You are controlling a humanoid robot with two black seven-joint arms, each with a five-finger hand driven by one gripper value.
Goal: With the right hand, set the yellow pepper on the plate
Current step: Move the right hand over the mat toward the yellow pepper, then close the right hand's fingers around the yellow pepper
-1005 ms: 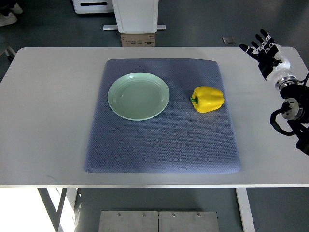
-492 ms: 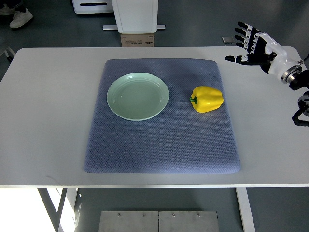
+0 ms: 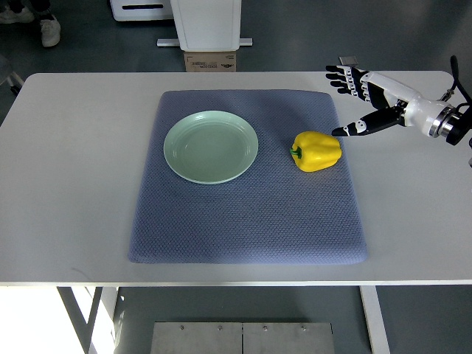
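A grey floor shows beyond the far edge of a white table (image 3: 74, 184), where a white machine base (image 3: 206, 22) and a small cardboard box (image 3: 211, 62) stand, and a shoe (image 3: 50, 29) of a person shows at the far left corner. On the table lies a blue-grey woven mat (image 3: 243, 221), filling most of the middle.

On the mat's far left part sits 1 pale green plate (image 3: 211, 147), round and bare. To its right, also on the mat and apart from the plate, lies the yellow pepper (image 3: 317, 151) on its side, its green stem pointing left toward the plate.

The right hand (image 3: 361, 99), black and white, reaches in from the right edge at the far right of the table. Its fingers are spread and hold nothing: 4 fingers (image 3: 345, 77) fan out toward the far left, and the thumb (image 3: 355, 127) stretches left, its tip just beside the pepper's right side. Whether the thumb tip touches the pepper cannot be told; the rest of the hand is clear of it.
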